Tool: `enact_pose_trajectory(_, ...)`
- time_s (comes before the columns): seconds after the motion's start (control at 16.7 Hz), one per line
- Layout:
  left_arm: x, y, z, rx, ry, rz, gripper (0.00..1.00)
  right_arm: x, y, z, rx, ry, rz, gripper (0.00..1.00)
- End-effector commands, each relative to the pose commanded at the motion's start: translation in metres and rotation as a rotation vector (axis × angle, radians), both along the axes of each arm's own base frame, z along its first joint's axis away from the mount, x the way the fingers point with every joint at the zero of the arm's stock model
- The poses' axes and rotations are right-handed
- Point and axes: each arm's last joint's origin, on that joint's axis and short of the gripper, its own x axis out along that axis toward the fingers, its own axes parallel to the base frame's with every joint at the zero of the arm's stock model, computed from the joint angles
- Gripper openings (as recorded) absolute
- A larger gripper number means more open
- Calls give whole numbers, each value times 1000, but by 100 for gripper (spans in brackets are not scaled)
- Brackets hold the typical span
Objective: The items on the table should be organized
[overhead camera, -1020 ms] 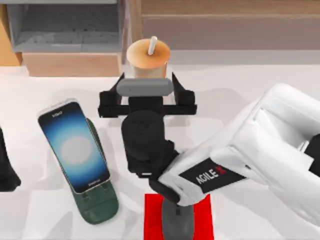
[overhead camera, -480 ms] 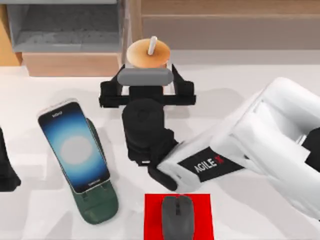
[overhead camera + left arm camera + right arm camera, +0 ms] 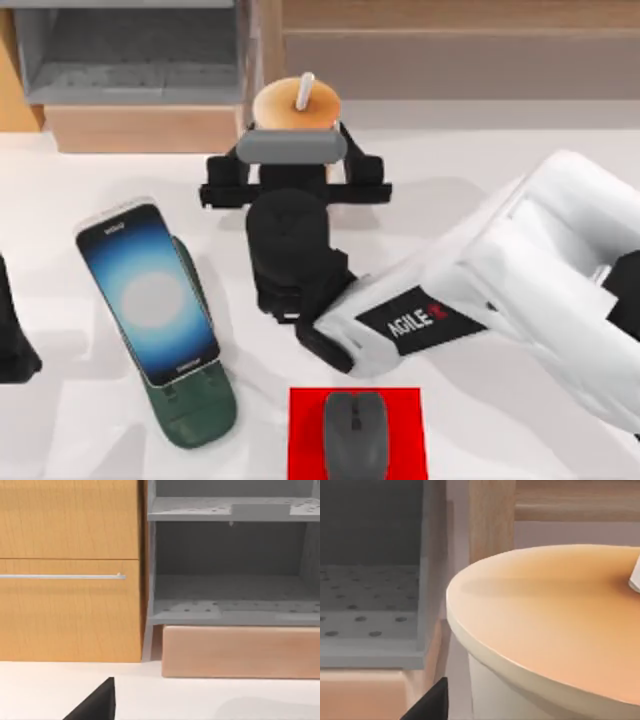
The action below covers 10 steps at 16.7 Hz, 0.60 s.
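Right gripper (image 3: pixel 293 140) at far centre, fingers spread either side of tall tan bubble-tea cup (image 3: pixel 296 105), white straw; left gripper (image 3: pixel 12 340) parked far left, finger state: cannot tell.

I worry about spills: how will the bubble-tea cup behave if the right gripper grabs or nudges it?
The bubble-tea cup looks tall with a wide lid, so a push near the top would probably tip it. Its smooth round wall may slip between the right gripper's fingers. The straw pokes through the lid, so tilting could leak.
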Motion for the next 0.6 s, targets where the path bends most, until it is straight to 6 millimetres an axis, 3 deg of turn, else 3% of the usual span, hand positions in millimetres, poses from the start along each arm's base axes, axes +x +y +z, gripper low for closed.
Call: enact_pose_trajectory(0.6,0,0,0,0,0,0,100,0,0,0,0,0,0,2)
